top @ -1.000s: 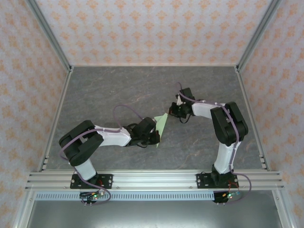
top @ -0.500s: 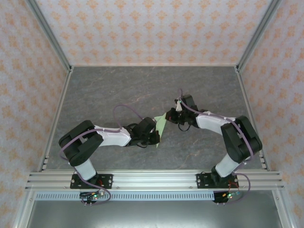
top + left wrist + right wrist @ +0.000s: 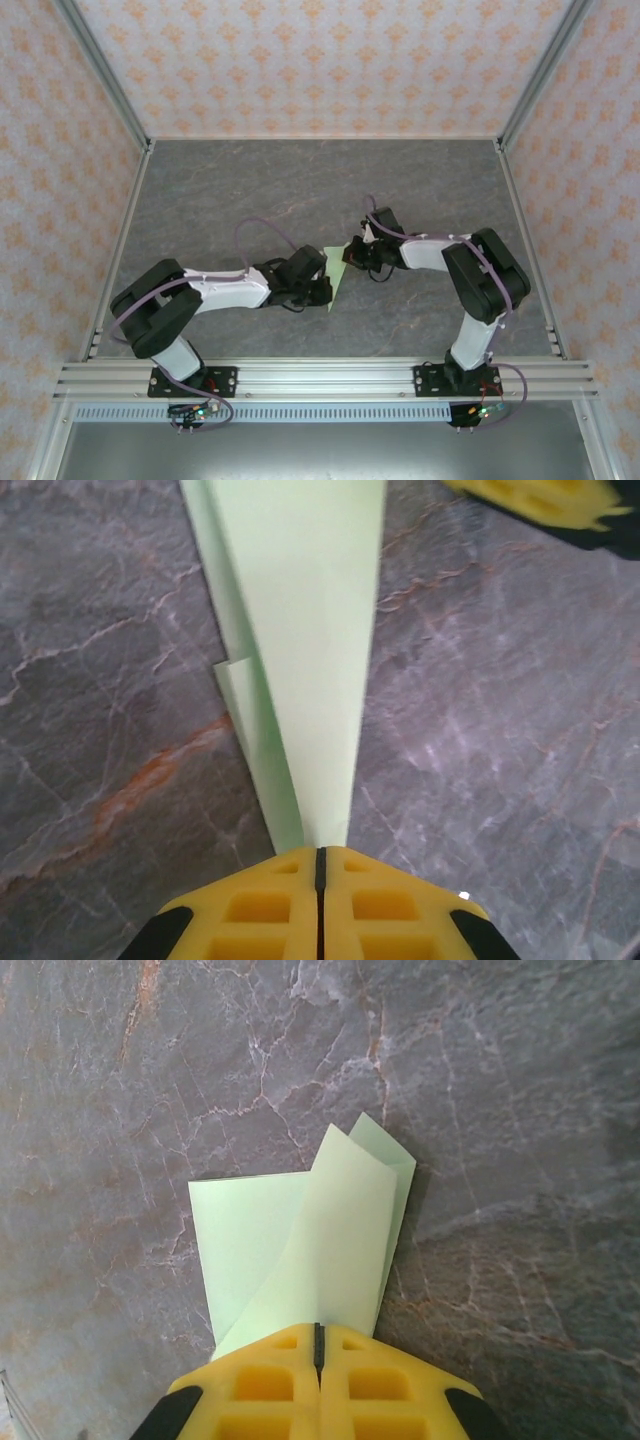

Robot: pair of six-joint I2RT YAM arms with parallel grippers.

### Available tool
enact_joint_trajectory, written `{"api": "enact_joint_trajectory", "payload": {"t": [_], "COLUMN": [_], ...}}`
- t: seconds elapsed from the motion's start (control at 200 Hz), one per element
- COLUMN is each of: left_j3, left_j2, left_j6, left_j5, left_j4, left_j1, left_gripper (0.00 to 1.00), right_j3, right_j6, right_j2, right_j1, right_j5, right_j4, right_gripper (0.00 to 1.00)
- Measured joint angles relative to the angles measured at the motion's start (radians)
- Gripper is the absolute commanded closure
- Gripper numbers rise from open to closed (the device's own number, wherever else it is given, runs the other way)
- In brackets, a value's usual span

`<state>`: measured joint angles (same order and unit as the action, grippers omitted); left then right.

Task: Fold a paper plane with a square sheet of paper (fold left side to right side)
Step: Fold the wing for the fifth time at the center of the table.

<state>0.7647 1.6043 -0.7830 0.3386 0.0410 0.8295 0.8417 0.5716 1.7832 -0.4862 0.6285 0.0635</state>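
The left gripper point(image 3: 320, 865) has its two yellow fingers pressed together with no gap along the seam, and the narrow end of the pale green paper plane point(image 3: 300, 630) comes out from between them, so it is pinching the paper. From that pinch the paper widens away from the fingers as a long tapering wedge, with a second, shorter layer showing along its left side. The right gripper point(image 3: 318, 1340) is closed just as tightly, its fingers meeting on the other end of the paper plane point(image 3: 320, 1230), where two overlapping layers spread out, one standing up to a small peak. Seen from above, the left gripper point(image 3: 323, 285) and the right gripper point(image 3: 352, 254) face each other close together, with the paper plane point(image 3: 337, 272) held between them as a thin pale sliver. It sits about midway between the left and right edges of the grey marbled desk point(image 3: 220, 190), a little toward the near edge. Whether the paper touches the desk I cannot tell.
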Motion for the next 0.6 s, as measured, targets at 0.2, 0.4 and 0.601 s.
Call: {"api": "enact_joint_trajectory", "payload": {"t": [0.2, 0.4, 0.601], "left_j3": [0.059, 0.063, 0.089], "left_j2": [-0.034, 0.006, 0.088], "left_j6": [0.022, 0.025, 0.039], "left_j5": [0.024, 0.103, 0.185], "left_j4": [0.013, -0.063, -0.098], "left_j1": [-0.006, -0.069, -0.083], "left_gripper": [0.91, 0.92, 0.92], "right_j3": [0.008, 0.01, 0.01], "right_j6": [0.0, -0.007, -0.008], "right_j2": [0.004, 0.004, 0.004], "right_j1": [0.0, 0.0, 0.0], "right_j5": [0.0, 0.0, -0.001], "right_j4": [-0.008, -0.014, -0.014], "right_gripper": [0.97, 0.97, 0.97]}}
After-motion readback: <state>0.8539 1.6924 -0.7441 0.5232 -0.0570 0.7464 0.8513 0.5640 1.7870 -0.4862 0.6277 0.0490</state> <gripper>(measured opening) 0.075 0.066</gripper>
